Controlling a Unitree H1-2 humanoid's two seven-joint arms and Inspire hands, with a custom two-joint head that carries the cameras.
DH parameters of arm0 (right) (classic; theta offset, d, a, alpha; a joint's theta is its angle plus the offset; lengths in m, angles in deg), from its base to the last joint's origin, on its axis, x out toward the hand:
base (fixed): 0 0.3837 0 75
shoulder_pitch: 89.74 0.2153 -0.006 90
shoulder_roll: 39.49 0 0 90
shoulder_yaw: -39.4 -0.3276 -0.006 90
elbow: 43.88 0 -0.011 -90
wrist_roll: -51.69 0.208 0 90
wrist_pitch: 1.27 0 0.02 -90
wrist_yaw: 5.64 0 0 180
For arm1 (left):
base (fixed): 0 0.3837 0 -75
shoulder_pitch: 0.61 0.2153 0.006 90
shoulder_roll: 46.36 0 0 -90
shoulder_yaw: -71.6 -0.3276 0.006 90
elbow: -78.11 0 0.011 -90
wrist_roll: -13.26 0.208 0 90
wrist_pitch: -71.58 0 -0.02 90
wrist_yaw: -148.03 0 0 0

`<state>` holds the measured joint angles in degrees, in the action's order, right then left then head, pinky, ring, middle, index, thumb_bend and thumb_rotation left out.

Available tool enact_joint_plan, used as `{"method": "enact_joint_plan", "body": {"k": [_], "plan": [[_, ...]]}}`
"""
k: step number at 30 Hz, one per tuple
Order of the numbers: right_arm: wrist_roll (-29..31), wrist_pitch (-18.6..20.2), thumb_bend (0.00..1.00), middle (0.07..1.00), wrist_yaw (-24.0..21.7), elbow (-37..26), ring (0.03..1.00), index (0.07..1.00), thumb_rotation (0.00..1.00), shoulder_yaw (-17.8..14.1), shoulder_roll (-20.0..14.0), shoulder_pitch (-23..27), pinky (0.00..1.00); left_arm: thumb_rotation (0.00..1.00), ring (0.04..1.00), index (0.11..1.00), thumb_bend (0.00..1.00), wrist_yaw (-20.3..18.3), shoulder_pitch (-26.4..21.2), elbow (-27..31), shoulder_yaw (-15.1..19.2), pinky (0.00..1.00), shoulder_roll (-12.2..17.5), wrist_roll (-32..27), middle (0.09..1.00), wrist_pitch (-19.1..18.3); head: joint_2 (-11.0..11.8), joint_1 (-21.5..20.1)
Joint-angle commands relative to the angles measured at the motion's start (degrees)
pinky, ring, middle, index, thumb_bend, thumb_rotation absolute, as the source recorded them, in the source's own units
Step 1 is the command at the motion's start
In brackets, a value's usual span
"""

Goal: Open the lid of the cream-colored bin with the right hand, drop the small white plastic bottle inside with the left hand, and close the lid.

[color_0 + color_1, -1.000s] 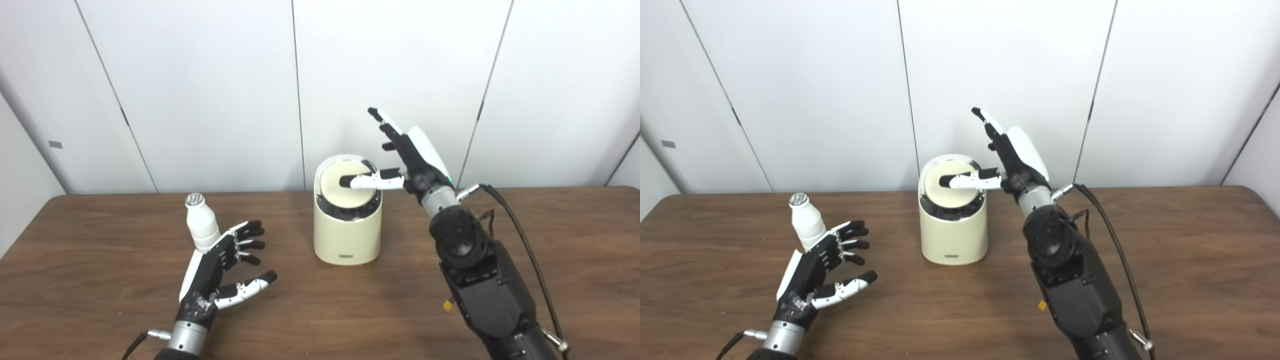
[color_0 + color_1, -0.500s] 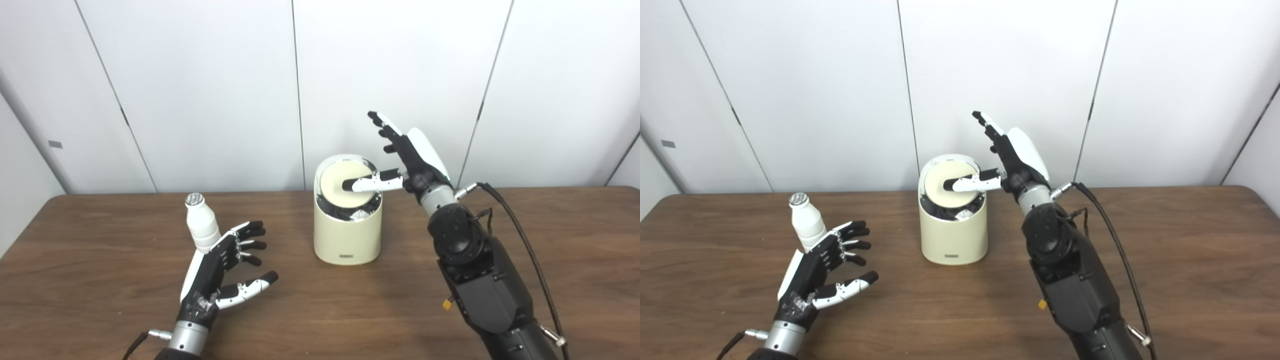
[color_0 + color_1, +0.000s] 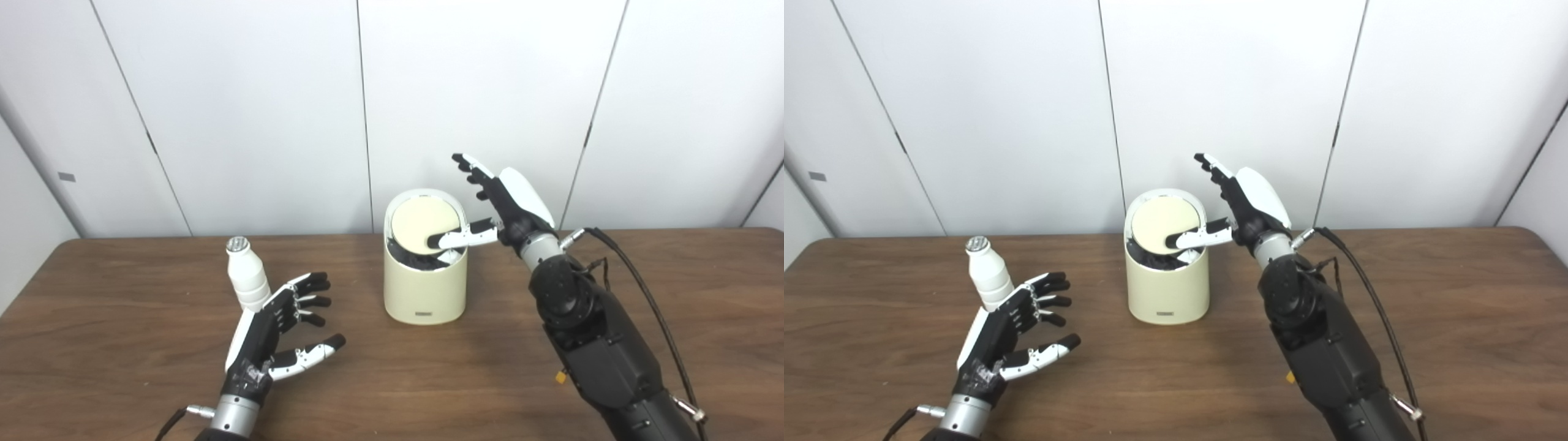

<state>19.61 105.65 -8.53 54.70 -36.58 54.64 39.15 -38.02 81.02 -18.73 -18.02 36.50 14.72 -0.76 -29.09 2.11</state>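
The cream-colored bin (image 3: 424, 286) stands at the middle of the table. Its round lid (image 3: 425, 225) is closed, with a dark shiny rim showing below it. My right hand (image 3: 499, 205) is open beside the bin's right rim, thumb pressing on the lid, other fingers raised above. The small white plastic bottle (image 3: 246, 275) with a silver cap stands upright to the left. My left hand (image 3: 278, 334) is open, fingers spread, just in front of and right of the bottle, not holding it.
The brown wooden table (image 3: 122, 343) runs the full width, with its back edge against white wall panels (image 3: 245, 110). A black cable (image 3: 637, 288) trails along my right arm.
The right hand has lowered and its thumb has moved to the lid's near edge; the lid is still closed. The left hand has shifted slightly right and nearer. The bottle has not moved.
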Motion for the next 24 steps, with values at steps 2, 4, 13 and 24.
{"method": "enact_joint_plan", "body": {"k": [2,4,13,24], "plan": [[-1.4,-1.4,0.94,0.905,0.3,-0.4,0.863,0.911,0.24,0.7,-0.6,2.8,0.74,0.00,0.714,0.809,0.64,0.1,0.8,1.2,-0.4,0.58,-0.8,-0.7,0.794,0.0,-0.1,0.1],[-1.7,-1.2,0.92,0.910,-0.1,-0.2,0.864,0.912,0.22,1.0,-0.8,2.9,0.73,0.00,0.716,0.808,0.65,0.1,0.8,1.3,-0.4,0.58,-0.8,-0.8,0.795,-0.2,-0.2,0.1],[-3.5,-1.3,0.91,0.909,-1.5,0.3,0.847,0.910,0.20,3.4,-1.7,3.9,0.67,0.00,0.717,0.806,0.65,0.4,0.9,1.9,-0.7,0.57,-1.4,-0.4,0.796,-0.9,-0.6,0.7],[-10.6,4.3,0.90,0.914,-8.8,-2.0,0.853,0.905,0.22,8.5,-4.7,7.2,0.72,0.00,0.710,0.804,0.64,0.6,0.7,2.2,-0.9,0.57,-1.8,0.1,0.794,-1.3,-1.0,1.1]]}}
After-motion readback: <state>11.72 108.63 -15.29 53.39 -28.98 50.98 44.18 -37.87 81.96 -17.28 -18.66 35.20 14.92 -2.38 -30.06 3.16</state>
